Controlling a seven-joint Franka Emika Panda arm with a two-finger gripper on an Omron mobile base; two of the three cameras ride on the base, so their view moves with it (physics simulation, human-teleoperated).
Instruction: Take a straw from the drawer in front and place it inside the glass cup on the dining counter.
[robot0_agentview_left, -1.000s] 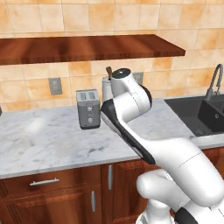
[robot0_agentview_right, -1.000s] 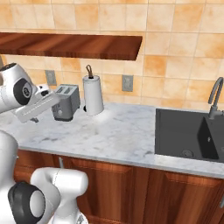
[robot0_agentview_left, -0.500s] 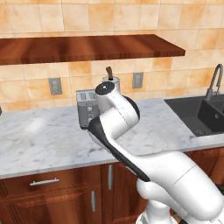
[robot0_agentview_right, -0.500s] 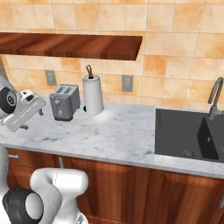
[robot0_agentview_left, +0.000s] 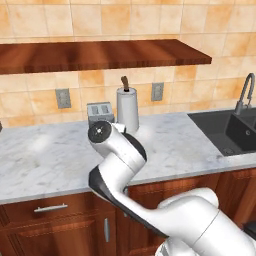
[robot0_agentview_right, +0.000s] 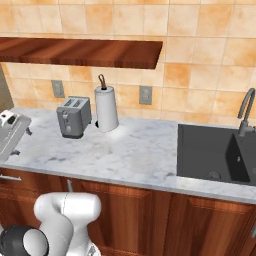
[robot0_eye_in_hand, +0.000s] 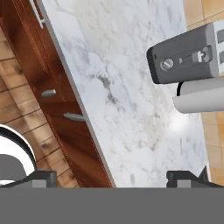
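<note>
No writing reads on toaster (robot0_agentview_right: 73, 116) or paper towel roll (robot0_agentview_right: 106, 109)

worktop (robot0_agentview_left: 45, 155) glossy veined marble | drawer (robot0_agentview_left: 50, 210) polished reddish wood, metal bar handle | toaster (robot0_agentview_right: 73, 116) matt grey metal | wall (robot0_agentview_left: 150, 20) shiny orange tiles

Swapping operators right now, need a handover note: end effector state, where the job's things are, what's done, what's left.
End effector: open, holding nothing, over the front edge of the marble worktop, with the toaster and paper towel roll ahead of it.
Drawer: shut, under the worktop to the left of the arm; its silver bar handle is not gripped.
Done: nothing yet, judging by the shut drawer.
Left: open the drawer, take the straw, carry it to the dining counter and put it in the glass cup.
</note>
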